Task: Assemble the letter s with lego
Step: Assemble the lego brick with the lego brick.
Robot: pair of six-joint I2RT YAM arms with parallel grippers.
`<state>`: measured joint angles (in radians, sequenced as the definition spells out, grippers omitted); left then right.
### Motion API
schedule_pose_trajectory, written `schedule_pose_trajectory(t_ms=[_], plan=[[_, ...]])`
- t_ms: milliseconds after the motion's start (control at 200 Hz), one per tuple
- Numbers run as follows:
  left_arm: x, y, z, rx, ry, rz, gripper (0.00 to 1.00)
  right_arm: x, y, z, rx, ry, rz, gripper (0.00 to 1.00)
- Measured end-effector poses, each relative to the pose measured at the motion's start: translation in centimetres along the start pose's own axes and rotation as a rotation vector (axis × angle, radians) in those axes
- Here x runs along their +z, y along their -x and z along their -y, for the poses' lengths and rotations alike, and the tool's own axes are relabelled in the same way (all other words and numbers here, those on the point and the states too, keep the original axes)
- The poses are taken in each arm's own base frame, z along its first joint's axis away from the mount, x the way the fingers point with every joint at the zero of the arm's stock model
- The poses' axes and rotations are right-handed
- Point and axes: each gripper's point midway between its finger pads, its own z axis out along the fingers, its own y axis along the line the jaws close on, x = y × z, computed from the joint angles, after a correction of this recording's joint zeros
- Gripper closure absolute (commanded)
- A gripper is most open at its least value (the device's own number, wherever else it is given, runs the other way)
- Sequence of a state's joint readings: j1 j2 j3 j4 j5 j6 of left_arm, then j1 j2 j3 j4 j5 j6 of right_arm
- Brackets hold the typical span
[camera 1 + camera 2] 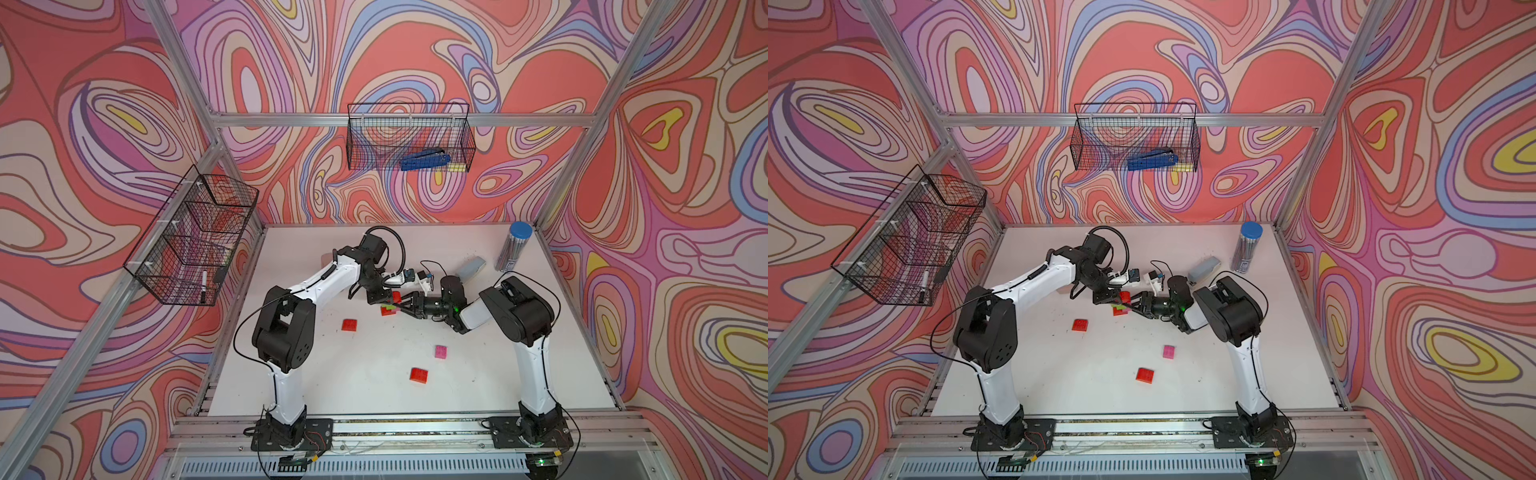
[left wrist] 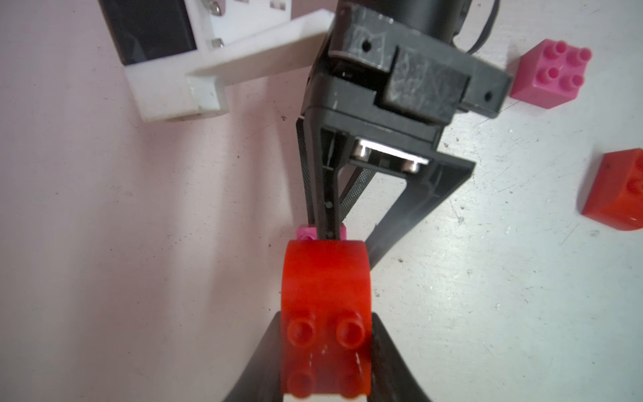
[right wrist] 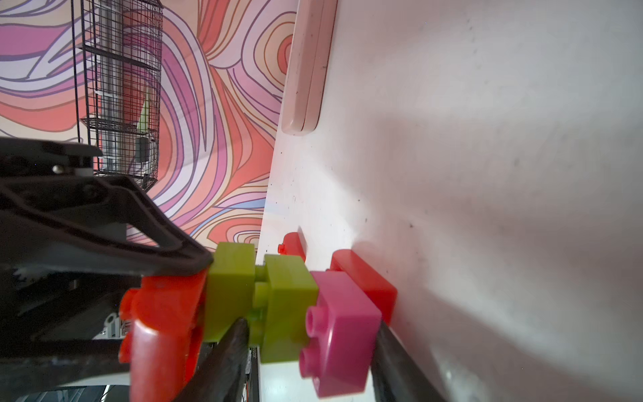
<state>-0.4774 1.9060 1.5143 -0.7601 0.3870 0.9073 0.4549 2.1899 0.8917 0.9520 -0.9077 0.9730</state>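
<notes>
Two end effectors meet at the brick stack (image 3: 295, 302) on the worktop (image 1: 374, 374). The left end effector (image 2: 325, 348) pinches a red brick (image 2: 325, 296) against the stack's top. The right end effector (image 3: 308, 351) brackets the stack's green-pink middle; whether it is clamped I cannot tell. The bricks look light, rigid and slick, so grip the flat side walls, clear of the studs.

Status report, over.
Left gripper shut on red brick. Right gripper straddles lego stack, grip unclear. Stud gap between lime bricks. No obstruction seen.

No legible text — none anywhere
</notes>
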Motion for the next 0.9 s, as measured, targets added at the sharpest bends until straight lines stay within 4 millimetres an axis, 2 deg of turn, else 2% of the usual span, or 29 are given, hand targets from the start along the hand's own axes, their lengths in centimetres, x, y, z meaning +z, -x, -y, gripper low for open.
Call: schedule_pose_trajectory(t_ms=[896], plan=[[0.47,-0.58,-0.08,-0.033,-0.001,0.025,0.72,-0.23,-0.04,-0.03,0.006,0.004,0.02,0.48]])
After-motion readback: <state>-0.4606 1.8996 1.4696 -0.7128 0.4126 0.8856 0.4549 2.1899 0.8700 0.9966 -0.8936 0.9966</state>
